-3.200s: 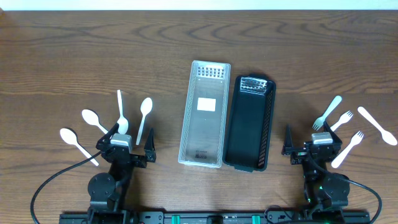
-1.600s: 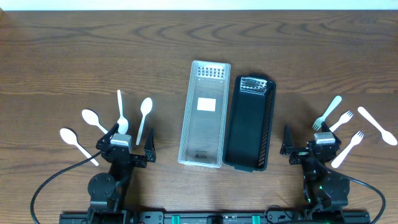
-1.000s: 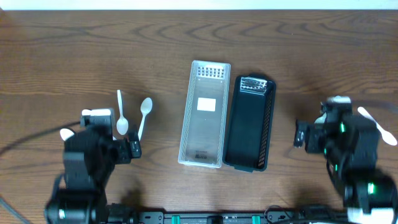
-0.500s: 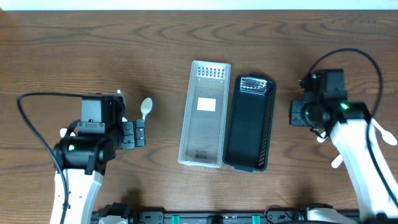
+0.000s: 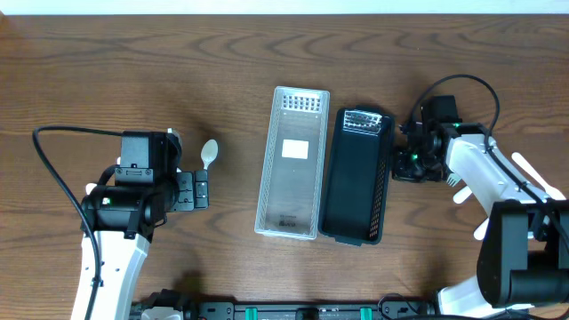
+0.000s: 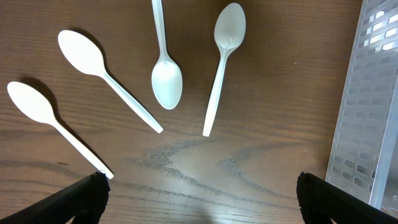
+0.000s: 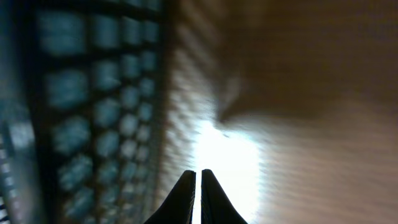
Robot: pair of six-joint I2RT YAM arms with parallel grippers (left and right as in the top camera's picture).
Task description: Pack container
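Observation:
A clear perforated container [image 5: 293,160] and a black mesh basket [image 5: 357,178] lie side by side mid-table. In the left wrist view, several white spoons [image 6: 168,81] lie on the wood, fanned out. My left gripper [image 6: 202,199] hovers open above them, holding nothing. From overhead the left gripper [image 5: 194,188] covers most of the spoons and only one spoon [image 5: 207,153] shows. My right gripper [image 5: 402,169] is beside the basket's right wall. In its blurred wrist view the right gripper [image 7: 198,186] is shut on nothing, with the mesh wall [image 7: 81,93] to its left.
White forks [image 5: 536,178] lie on the wood at the far right, partly under the right arm [image 5: 484,173]. The clear container's side [image 6: 367,112] shows at the right of the left wrist view. A black cable [image 5: 62,178] loops left of the left arm.
Both arms have lifted from the front edge. The left came over the spoons. The right gripper shut and swung left to the basket's right wall.

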